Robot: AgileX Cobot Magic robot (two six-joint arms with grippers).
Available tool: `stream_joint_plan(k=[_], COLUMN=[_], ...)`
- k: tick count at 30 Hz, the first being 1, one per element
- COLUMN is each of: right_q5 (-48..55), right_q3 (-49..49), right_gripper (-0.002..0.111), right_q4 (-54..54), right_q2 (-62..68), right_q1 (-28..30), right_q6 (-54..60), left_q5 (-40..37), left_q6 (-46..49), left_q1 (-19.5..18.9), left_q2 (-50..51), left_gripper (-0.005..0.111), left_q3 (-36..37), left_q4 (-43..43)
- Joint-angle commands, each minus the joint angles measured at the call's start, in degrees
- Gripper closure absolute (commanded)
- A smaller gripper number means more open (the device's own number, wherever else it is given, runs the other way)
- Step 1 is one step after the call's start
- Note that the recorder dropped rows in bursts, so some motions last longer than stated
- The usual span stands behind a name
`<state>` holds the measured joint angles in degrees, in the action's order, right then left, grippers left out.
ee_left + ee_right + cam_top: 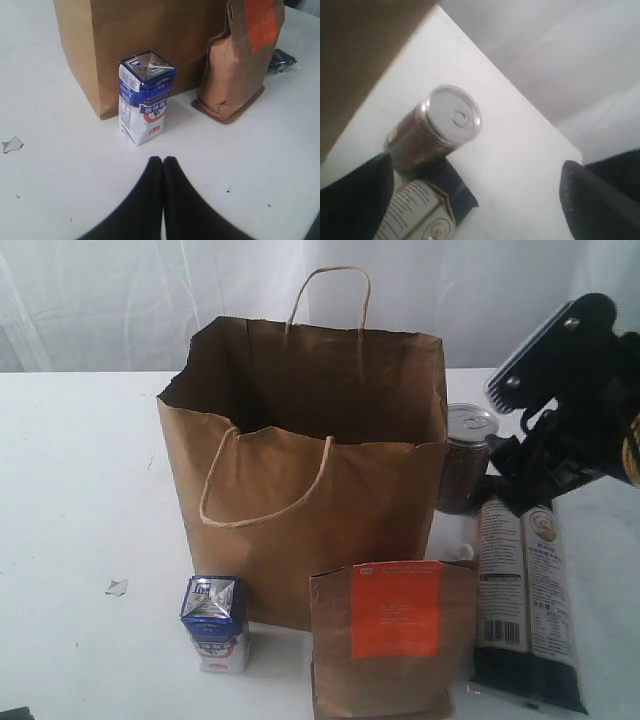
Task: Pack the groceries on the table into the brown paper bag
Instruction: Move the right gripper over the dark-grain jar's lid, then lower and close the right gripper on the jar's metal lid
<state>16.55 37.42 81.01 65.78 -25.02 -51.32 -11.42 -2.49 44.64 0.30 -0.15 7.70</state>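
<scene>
**A:** The right gripper is hanging with its fingers spread wide apart, holding nothing. The dark tin is standing upright on the table in front of it, just beside the brown paper bag

**B:** The tin's base is sitting right against the end of the long dark-blue noodle packet, perhaps touching; I am not managing to tell. A finger coming down on that packet is likely dragging it, or tipping the tin

**A:** I am also worrying about the bag wall. With the tin sitting so near it, a wide-spread finger could be catching the creased paper and shoving the bag

**B:** The left gripper is hovering well above the tabletop, fingers pressed together and empty. It is pointing at the small blue-white carton, which is standing just in front of the bag

**A:** With the fingers together like that, any push forward is knocking the carton over rather than gripping it. The brown pouch with orange label is standing near it, so a toppling carton might be nudging that too

**B:** And the tin's smooth round side is looking slippery for a lift over the tall rim
</scene>
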Motion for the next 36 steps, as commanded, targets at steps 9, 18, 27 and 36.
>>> stream_joint_plan(k=[9, 18, 27, 36], right_q5=[-12.5, -17.2, -17.1, -19.6], right_q3=[11.3, 15.4, 15.4, 17.1], right_gripper=[0.025, 0.025, 0.025, 0.022], right_q4=[-19.5, -21.1, -21.1, -21.4], right_q2=[12.4, 20.5, 23.7, 27.6], right_q1=[14.6, 14.8, 14.8, 14.8], right_q6=[-18.9, -21.4, -21.4, -20.7], left_q5=[-0.3, -0.3, -0.3, -0.3], left_q6=[0.0, 0.0, 0.0, 0.0], left_q1=[0.0, 0.0, 0.0, 0.0], left_q2=[-0.3, -0.3, -0.3, -0.3], left_gripper=[0.107, 0.107, 0.107, 0.107], left_q3=[0.2, 0.2, 0.2, 0.2], left_q4=[0.5, 0.5, 0.5, 0.5])
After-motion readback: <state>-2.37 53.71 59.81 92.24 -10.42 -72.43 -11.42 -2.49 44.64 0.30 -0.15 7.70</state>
